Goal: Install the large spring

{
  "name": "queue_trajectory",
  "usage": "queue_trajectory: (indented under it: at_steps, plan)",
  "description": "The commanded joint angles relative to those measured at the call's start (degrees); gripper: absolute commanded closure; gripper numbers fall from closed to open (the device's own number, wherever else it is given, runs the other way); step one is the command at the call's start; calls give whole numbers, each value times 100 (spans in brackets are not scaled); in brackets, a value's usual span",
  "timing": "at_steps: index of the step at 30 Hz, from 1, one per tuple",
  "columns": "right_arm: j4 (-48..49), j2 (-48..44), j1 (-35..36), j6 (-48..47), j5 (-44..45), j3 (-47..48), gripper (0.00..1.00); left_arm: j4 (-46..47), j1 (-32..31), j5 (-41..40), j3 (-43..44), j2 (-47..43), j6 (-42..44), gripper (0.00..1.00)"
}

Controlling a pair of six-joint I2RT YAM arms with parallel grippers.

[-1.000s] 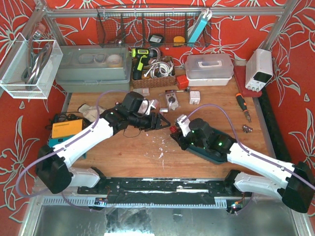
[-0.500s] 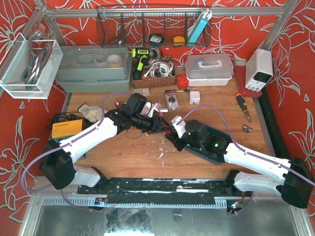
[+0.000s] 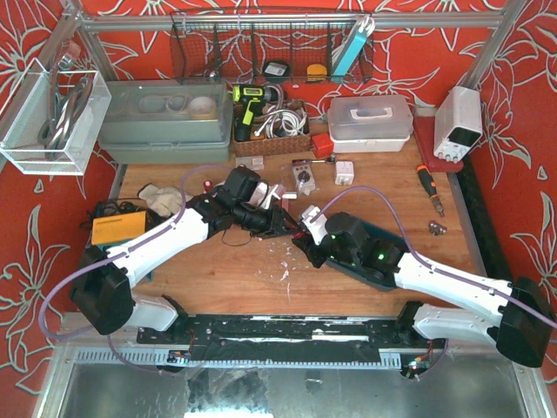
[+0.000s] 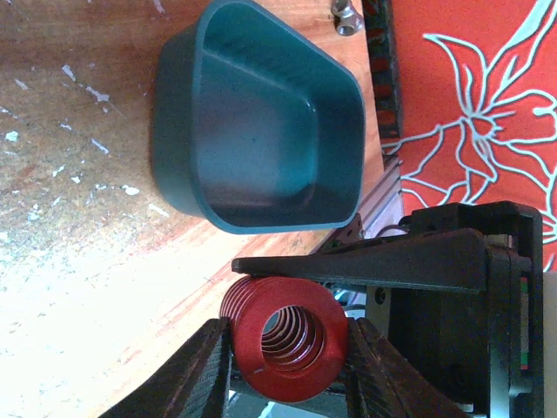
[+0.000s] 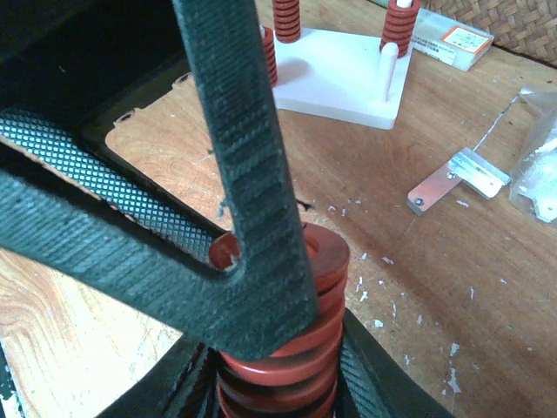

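The large red spring hangs above the table's middle, where both grippers meet. In the left wrist view my left gripper has a finger on each side of the spring, whose open end faces the camera. A finger of the right gripper lies across its top. In the right wrist view my right gripper clamps the spring's lower coils, and the left gripper's fingers cross in front. A white base with posts stands beyond, with red springs on three posts and one post bare.
A teal bin sits on the wood under the right arm, its edge visible in the top view. A metal bracket lies near the base. A screwdriver, wicker basket and clear box stand farther back.
The two grippers, already close together a second ago, have moved slightly closer at the middle. Both now sit on the spring, with little movement in the last half second.
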Motion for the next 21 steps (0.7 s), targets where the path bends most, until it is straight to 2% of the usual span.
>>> queue_trajectory:
  at_steps: [1, 3, 11, 17, 18, 19, 21]
  plan:
    - [348, 96, 84, -145, -90, 222, 100, 315, -62, 381, -60, 103, -66, 62]
    - [356, 117, 91, -155, -161, 221, 100, 349, -64, 358, -65, 147, -94, 59]
    - [345, 109, 93, -245, -66, 191, 100, 472, -64, 287, -117, 209, -226, 61]
    - [325, 185, 93, -264, -152, 163, 100, 507, -64, 201, -112, 203, -293, 86]
    - [283, 192, 94, -247, -135, 166, 98, 478, -64, 142, -101, 190, -288, 88]
    - [233, 180, 93, -225, -115, 172, 92, 444, -64, 70, -73, 169, -265, 89]
    - [55, 139, 93, -171, -24, 178, 75, 321, -64, -185, 7, 128, -173, 91]
